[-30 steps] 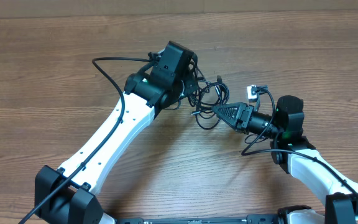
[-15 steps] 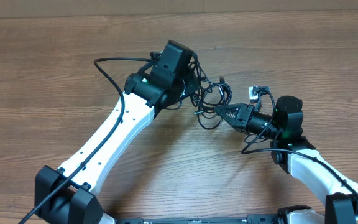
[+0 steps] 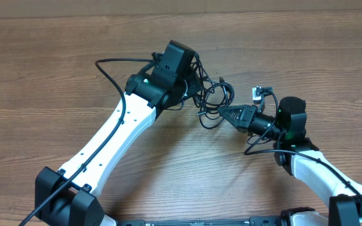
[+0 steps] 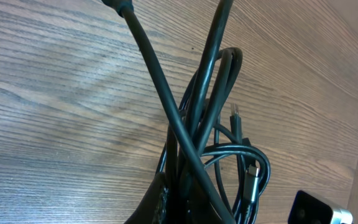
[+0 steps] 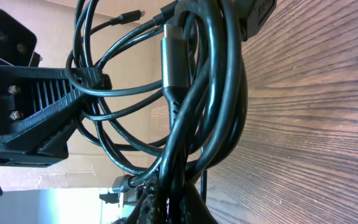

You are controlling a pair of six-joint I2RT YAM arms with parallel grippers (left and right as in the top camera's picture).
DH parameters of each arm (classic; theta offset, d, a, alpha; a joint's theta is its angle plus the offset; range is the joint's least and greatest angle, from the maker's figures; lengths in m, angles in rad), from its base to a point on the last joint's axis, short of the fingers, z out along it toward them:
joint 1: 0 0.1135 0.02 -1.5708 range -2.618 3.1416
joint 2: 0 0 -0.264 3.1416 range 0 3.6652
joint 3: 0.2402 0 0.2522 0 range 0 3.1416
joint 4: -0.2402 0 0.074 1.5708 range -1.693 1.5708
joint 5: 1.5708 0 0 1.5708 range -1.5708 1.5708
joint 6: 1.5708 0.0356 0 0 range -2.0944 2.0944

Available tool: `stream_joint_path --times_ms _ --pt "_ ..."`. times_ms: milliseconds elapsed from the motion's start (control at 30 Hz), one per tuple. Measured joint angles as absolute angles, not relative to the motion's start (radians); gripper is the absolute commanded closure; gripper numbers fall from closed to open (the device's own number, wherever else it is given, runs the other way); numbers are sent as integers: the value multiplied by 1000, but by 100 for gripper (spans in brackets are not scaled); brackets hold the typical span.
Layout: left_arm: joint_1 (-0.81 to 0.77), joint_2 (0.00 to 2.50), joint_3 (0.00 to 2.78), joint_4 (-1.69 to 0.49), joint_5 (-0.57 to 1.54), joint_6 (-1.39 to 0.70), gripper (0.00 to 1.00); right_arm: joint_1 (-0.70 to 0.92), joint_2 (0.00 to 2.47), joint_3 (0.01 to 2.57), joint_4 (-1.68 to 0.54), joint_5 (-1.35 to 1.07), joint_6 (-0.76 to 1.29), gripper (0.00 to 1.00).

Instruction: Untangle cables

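The wooden table [image 3: 55, 56] filled the overhead view. The left arm [image 3: 115, 135] reached from the lower left corner up to the centre, its wrist bent over the tangle. The right arm [image 3: 313, 166] rose from the lower right corner and turned left at the wrist, held well above the wood.

The left gripper [image 3: 195, 88] was mostly hidden under its own wrist housing. In its wrist view the fingers, cut off at the bottom edge, looked closed on the cables [image 3: 213, 99]. The right gripper [image 3: 222, 112] pointed left, its jaws pinched together on a loop of the same tangle.

The cables hung knotted between the 2 grippers, just right of centre. 1 grey USB plug [image 5: 173, 56] showed in the right wrist view.
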State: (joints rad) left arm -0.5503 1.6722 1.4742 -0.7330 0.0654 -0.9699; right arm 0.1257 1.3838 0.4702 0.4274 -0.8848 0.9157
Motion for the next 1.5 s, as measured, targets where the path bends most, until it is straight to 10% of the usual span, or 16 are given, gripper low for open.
stream_joint_path --times_ms 667,1500 --pt "-557 1672 1474 -740 24 -1045 95 120 1384 470 919 -1254 765 96" --pt "-502 1672 1474 -788 -65 -1276 95 120 1384 470 863 -1444 710 96"
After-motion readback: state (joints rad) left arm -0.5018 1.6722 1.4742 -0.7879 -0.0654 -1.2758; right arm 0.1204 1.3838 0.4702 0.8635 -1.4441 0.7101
